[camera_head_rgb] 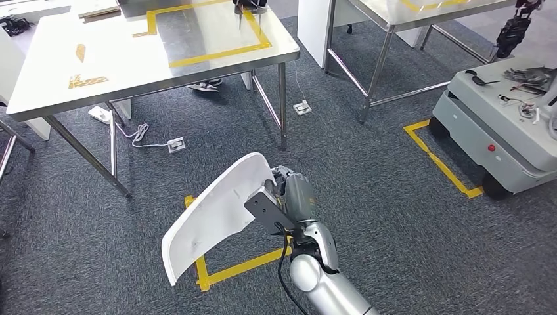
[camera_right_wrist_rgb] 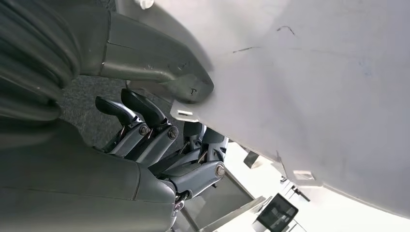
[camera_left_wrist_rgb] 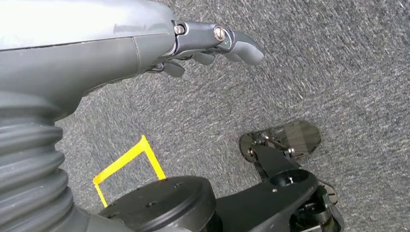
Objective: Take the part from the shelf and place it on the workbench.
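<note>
Part: we've got the white curved panel point(camera_head_rgb: 213, 213) up off the floor, over the grey carpet point(camera_head_rgb: 368, 197), sitting at about 9 o'clock from our right hand point(camera_head_rgb: 289, 197).
Right hand: thumb on one face of the panel and the dark fingers point(camera_right_wrist_rgb: 145, 128) curled against the other, so it's pinched tight between them in the right wrist view.
Left hand: our left hand point(camera_left_wrist_rgb: 145, 43) hangs over the carpet, fingers point(camera_left_wrist_rgb: 237, 46) slightly bent and loosely apart, nothing in them.
Tabletop: the steel tabletop point(camera_head_rgb: 98, 59) with a yellow tape rectangle point(camera_head_rgb: 210, 33) is off at 11 o'clock, well apart from the panel.
Other stuff: a grey wheeled cart point(camera_head_rgb: 499, 125) at 2 o'clock, yellow tape corner point(camera_head_rgb: 217, 269) on the carpet under the panel.
</note>
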`<action>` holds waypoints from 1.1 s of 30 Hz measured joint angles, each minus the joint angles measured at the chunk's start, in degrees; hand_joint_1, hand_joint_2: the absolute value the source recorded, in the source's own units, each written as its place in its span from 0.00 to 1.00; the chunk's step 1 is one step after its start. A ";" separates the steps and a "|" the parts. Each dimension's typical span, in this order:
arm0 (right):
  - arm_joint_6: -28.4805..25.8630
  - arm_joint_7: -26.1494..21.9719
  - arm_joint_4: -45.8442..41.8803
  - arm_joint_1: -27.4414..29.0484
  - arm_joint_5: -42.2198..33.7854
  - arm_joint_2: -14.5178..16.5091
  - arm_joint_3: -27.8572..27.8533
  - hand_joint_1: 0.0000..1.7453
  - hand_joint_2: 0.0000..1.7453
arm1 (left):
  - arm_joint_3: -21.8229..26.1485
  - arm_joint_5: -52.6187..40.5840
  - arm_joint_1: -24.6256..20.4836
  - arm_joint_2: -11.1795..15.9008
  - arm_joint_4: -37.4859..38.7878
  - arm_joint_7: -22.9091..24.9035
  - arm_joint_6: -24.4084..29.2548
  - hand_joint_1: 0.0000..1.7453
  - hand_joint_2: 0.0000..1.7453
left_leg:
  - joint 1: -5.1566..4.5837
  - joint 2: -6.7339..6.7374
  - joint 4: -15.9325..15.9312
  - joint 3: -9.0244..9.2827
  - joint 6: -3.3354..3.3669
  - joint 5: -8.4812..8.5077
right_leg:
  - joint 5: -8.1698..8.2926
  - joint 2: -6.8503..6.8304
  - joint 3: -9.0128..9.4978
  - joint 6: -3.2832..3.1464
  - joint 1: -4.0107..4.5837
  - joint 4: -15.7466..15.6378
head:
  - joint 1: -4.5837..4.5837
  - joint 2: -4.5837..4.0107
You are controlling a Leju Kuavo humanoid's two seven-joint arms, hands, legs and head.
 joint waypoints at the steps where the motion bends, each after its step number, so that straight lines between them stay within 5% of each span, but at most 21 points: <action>1: -0.01 0.00 -0.01 0.12 0.01 0.00 0.01 1.00 1.00 | 0.00 -0.01 0.00 0.01 0.01 0.07 0.00 0.00 1.00 | 0.01 0.00 -0.02 0.00 -0.12 0.01 | -0.01 0.00 -0.01 -0.05 0.01 0.01 | 0.00 0.00; 6: 0.48 0.06 -0.09 0.33 0.96 0.01 0.08 1.00 1.00 | 0.00 0.08 0.02 0.04 0.01 0.33 0.00 0.00 1.00 | 0.01 -0.01 -0.04 -0.02 -0.42 0.02 | -0.04 0.00 0.00 -0.10 0.00 0.03 | 0.02 0.00; 10: 0.75 0.24 -0.28 0.15 2.55 0.34 0.12 1.00 1.00 | 0.01 0.09 0.01 0.10 0.01 0.74 0.00 0.00 1.00 | 0.28 -0.05 -1.74 0.73 0.69 0.69 | -0.06 -0.23 0.74 0.76 -0.15 -0.45 | 0.06 0.00; 15: 0.86 0.32 -0.44 -0.36 2.95 0.35 0.20 1.00 1.00 | 0.01 0.09 -0.02 0.10 0.02 1.16 0.00 0.00 1.00 | 1.26 -0.62 -3.17 1.48 0.74 1.69 | -6.79 -0.29 -5.20 2.41 -0.91 12.69 | 0.36 0.00; 17: 0.96 0.37 -0.44 -0.34 2.98 0.27 0.20 1.00 1.00 | 0.01 0.13 0.03 0.10 0.03 1.25 0.00 0.00 1.00 | 1.87 -1.47 -2.45 1.01 -0.02 1.48 | -5.13 -0.22 -4.42 3.27 -1.63 11.34 | 0.36 0.00; 19: 1.11 0.46 -0.44 -0.42 3.01 0.26 0.20 1.00 1.00 | 0.01 0.27 -0.03 0.18 -0.01 1.21 0.00 0.00 1.00 | 2.55 -2.45 -1.14 0.25 -1.19 0.99 | -2.19 1.02 -0.83 4.18 -2.32 4.49 | 0.45 0.00; 21: 1.35 0.52 -0.52 -0.42 2.91 0.25 0.20 1.00 1.00 | 0.02 0.43 -0.05 0.33 -0.08 1.08 0.00 0.00 1.00 | 2.71 -3.12 0.18 -0.64 -2.37 0.44 | -1.44 2.35 0.77 3.67 -2.54 1.00 | 0.74 0.00; 24: 1.86 0.51 -0.62 -0.38 2.52 0.35 0.16 1.00 1.00 | 0.02 0.50 0.30 0.48 -0.07 1.02 0.00 0.00 1.00 | 2.75 -3.63 0.11 -1.25 -3.55 0.47 | -1.67 1.80 0.45 1.41 -2.28 1.48 | 0.85 0.00; 25: 1.96 0.49 -0.65 -0.38 2.45 0.44 0.16 1.00 1.00 | 0.02 0.51 0.40 0.51 -0.04 1.05 0.00 0.00 1.00 | 2.75 -2.87 0.51 -1.50 -3.68 0.19 | -1.57 1.47 0.51 0.86 -2.21 1.48 | 0.77 0.00; 28: 2.08 0.46 -0.77 -0.29 2.42 0.63 0.15 1.00 1.00 | 0.01 0.51 0.20 0.52 -0.01 1.16 0.00 0.00 1.00 | 2.27 1.51 8.56 -5.12 -3.35 -4.28 | -1.27 0.24 0.59 -0.17 -1.81 1.24 | 0.55 0.00; 30: 2.14 0.46 -0.79 -0.13 2.42 0.63 0.15 1.00 1.00 | 0.00 0.51 0.03 0.51 -0.01 1.27 0.00 0.00 1.00 | 1.96 2.51 15.65 -8.31 -2.96 -7.22 | -1.33 -0.69 0.56 -0.42 -1.35 1.22 | 0.52 0.00; 31: 2.18 0.46 -0.79 -0.05 2.42 0.63 0.15 1.00 1.00 | 0.00 0.51 0.03 0.52 -0.01 1.33 0.00 0.00 1.00 | 1.82 2.59 16.94 -8.80 -2.67 -7.31 | -1.39 -1.07 0.58 -0.51 -1.15 1.23 | 0.53 0.00; 33: 2.24 0.47 -0.90 0.00 2.42 0.65 0.15 1.00 1.00 | 0.00 0.51 0.06 0.58 -0.02 1.42 0.00 0.00 1.00 | 1.41 2.67 13.03 -6.55 -1.87 -4.63 | -1.51 -1.57 0.75 -0.58 -0.90 1.24 | 0.52 0.00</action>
